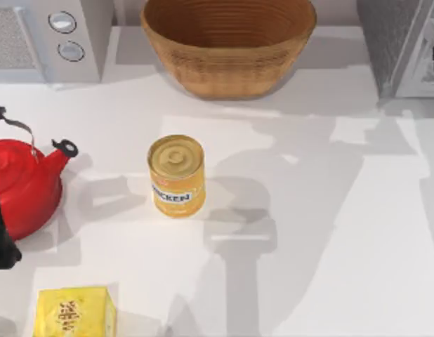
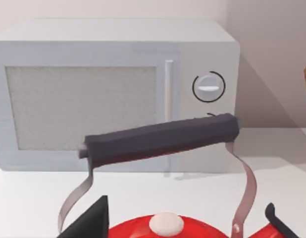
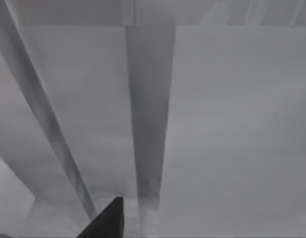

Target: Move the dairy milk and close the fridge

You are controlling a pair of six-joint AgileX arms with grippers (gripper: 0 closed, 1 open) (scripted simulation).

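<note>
Top view first. The basket (image 1: 227,45) sits at the back of the tabletop (image 1: 322,267), and I will tell every place from it. The fridge (image 1: 394,38) is to the right of the basket, at the back corner. The microwave (image 1: 48,38) is to the left of the basket. The yellow can (image 1: 176,175) stands in front of the basket. The red kettle (image 1: 24,186) is far to the front-left of it. The yellow box (image 1: 74,312) is farther to the front than the kettle.

I cannot tell where the milk is. My guess is that it is already put away in the fridge, so that part looks done.

The right gripper (image 3: 107,220) is up close to pale grey fridge panels, off to the right of the basket. I cannot tell if it is open or closed. I cannot tell if the fridge door is shut. I think closing it is the job that is left.

The left gripper (image 2: 91,220) hangs just above the kettle, looking at the microwave. I cannot tell if it is open or closed either. It holds nothing that I can see.
</note>
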